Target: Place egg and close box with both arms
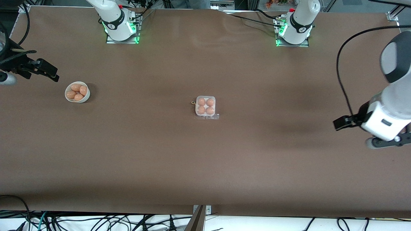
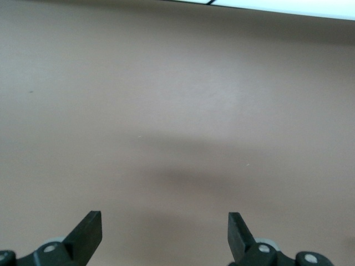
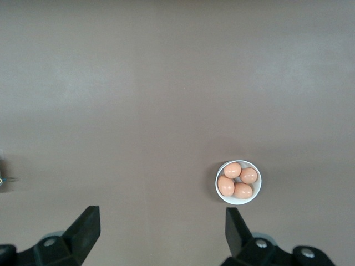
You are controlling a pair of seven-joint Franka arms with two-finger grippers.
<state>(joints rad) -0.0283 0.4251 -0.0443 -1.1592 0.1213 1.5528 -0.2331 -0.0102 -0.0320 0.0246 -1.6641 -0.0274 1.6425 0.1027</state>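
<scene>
The box point(image 1: 205, 97) sits mid-table, each of its cells filled with a brown egg point(image 1: 201, 102). Its clear lid seems to lie down over them, and a clear flap point(image 1: 208, 117) sticks out on the side nearer the front camera. My right gripper point(image 1: 53, 74) point(image 3: 162, 219) hangs open and empty over the right arm's end of the table, close to a white bowl point(image 1: 86, 96) point(image 3: 238, 203) of several eggs. At the left arm's end, my left gripper point(image 1: 337, 123) point(image 2: 165, 221) is also open and empty, with only bare table under it.
Both arm bases point(image 1: 120, 30) point(image 1: 293, 32) stand at the table edge farthest from the front camera. Cables point(image 1: 340, 64) loop above the left arm's end. The brown tabletop point(image 1: 205, 166) runs wide around the box.
</scene>
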